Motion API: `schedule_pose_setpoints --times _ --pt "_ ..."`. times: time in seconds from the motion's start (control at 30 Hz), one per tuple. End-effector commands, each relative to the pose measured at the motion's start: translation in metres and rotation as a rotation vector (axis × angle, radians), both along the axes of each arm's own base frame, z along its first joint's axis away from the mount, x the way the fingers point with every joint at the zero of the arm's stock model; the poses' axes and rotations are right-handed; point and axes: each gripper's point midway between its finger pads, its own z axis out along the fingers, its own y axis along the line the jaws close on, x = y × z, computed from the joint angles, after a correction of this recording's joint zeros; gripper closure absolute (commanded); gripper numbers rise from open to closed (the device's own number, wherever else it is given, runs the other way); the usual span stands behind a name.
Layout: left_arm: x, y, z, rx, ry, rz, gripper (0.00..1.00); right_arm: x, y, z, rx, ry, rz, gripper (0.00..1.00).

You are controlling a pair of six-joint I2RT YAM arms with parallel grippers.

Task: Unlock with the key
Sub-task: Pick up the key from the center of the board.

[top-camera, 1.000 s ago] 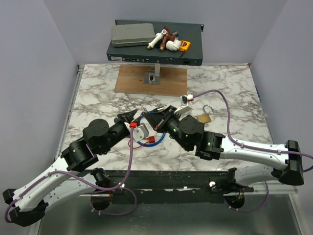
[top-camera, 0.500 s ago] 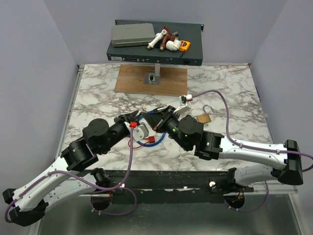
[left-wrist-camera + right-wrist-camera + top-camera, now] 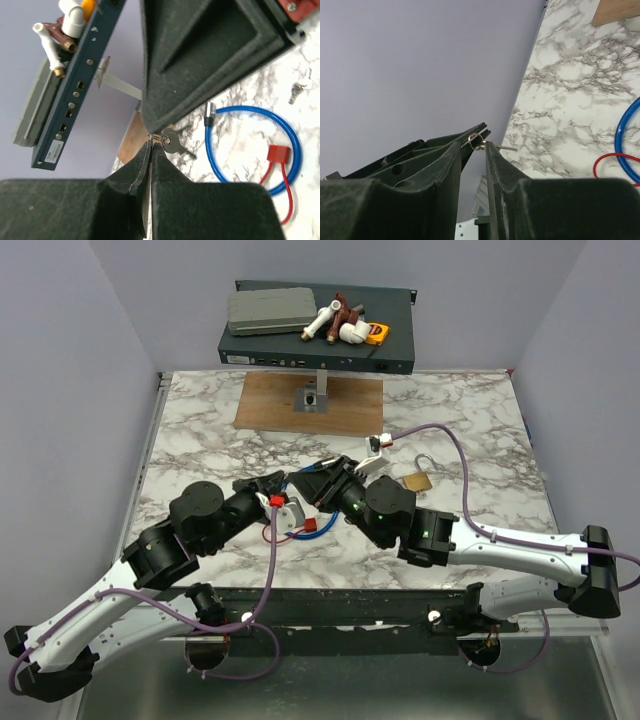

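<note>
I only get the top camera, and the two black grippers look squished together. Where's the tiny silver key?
Observer: The left wrist view shows the tiny silver metal key right at the tips of the black left gripper.
Operator: Is it pinched?
Observer: Yes, the jaws there are shut on the key's head end, with no gap.
Operator: And the other gripper?
Observer: In the right wrist view, the black right gripper has a clear gap between its jaws.

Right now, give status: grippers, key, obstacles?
Left gripper shut on key. Right gripper slightly open, close by. Right arm between key and padlock.
</note>
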Motion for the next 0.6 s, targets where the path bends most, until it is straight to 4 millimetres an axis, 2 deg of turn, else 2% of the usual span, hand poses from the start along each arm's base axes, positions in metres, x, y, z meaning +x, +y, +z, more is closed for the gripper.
schedule_pose_setpoints --times 0.0,0.1,0.13,0.23,0.33,0.43,0.57 --pt "-0.028 -0.005 -0.005 0.085 0.093 -0.142 1.00 -0.002 -0.022 0.005 -0.055 -0.047 -0.016 0.65" --pt "-0.054 -0.005 -0.013 0.153 0.247 -0.236 1.00 -0.006 -0.046 0.006 -0.140 -0.110 -0.021 0.56" --pt "-0.062 -0.004 -0.021 0.192 0.330 -0.251 1.00 -0.009 -0.054 0.012 -0.153 -0.147 -0.013 0.55" --pt "-0.087 -0.005 -0.028 0.256 0.512 -0.319 1.00 -0.019 -0.067 0.019 -0.245 -0.260 0.051 0.54" --pt "-0.116 -0.004 -0.034 0.315 0.707 -0.393 1.00 -0.043 -0.061 0.026 -0.310 -0.413 0.214 0.54" --pt "-0.135 -0.005 -0.038 0.365 0.864 -0.435 1.00 -0.066 -0.050 0.032 -0.335 -0.538 0.371 0.56" --pt "-0.143 -0.004 -0.037 0.398 0.942 -0.447 1.00 -0.091 -0.038 0.033 -0.340 -0.636 0.530 0.58"
